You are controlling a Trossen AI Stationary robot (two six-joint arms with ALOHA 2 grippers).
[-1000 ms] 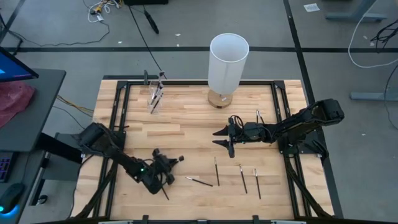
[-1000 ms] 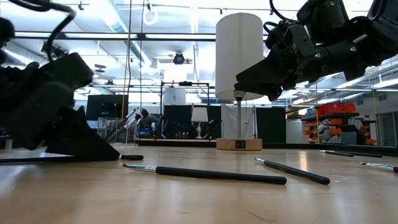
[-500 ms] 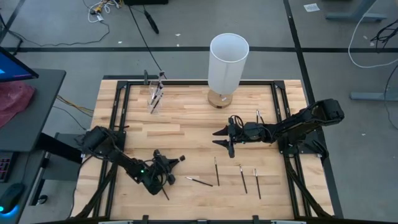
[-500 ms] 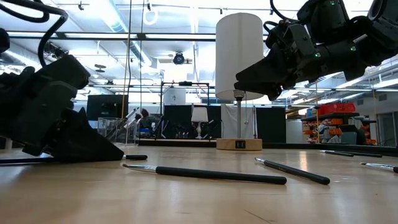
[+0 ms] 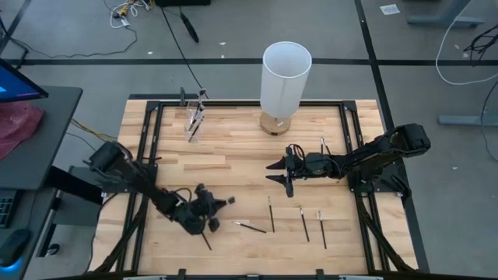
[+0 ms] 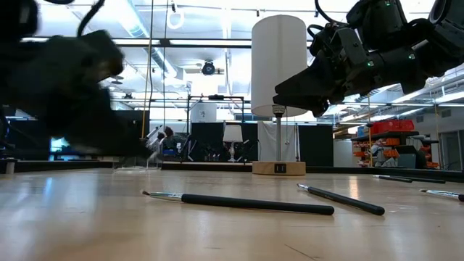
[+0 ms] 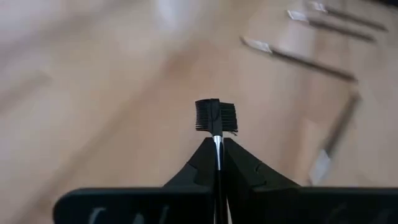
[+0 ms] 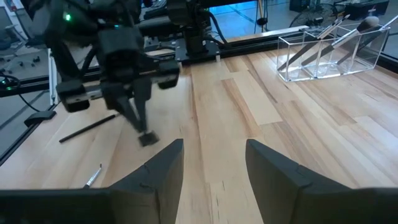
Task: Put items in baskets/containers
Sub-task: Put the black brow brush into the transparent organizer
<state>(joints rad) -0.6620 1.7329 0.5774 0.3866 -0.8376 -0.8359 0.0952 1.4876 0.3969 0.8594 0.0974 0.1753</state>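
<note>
Left tool (image 5: 208, 214): I see it at about 7 o'clock on the table (image 5: 233, 155), low over the wood, fingers (image 7: 249, 177) pressed together on a comb-headed brush (image 7: 216, 118). In the left wrist view the brush's long axis runs straight out between the fingers, its comb end pointing away from the wrist. From above, another, loose brush's handle slants from under the tool toward the near edge.

Clear container (image 5: 194, 120): at about 11 o'clock, close to the far edge, holding several brushes that lean. In the right wrist view it reads as a divided clear holder (image 8: 326, 53) with brushes tilted inside.

Loose brushes on the table, most near the front edge at 5 to 6 o'clock:
- slanted brush (image 5: 250, 227), lying almost crosswise, just right of the left tool; in the low view it lies level across the foreground (image 6: 239, 201).
- upright-lying brush (image 5: 271, 214), long axis front to back.
- third brush (image 5: 303, 222), front to back, slightly tilted.
- fourth brush (image 5: 320, 227), front to back, pale end toward the far side.
- fifth brush (image 5: 323, 145), by the right arm at 3 o'clock.

Lamp (image 5: 285, 82): white shade, wooden base, at 12 o'clock by the far edge.

Right tool (image 5: 278, 173): I see it raised over the table's centre-right, fingers (image 8: 158, 171) spread apart, holding nothing.

Open room: bare wood spans the centre, between container, lamp and both tools.
</note>
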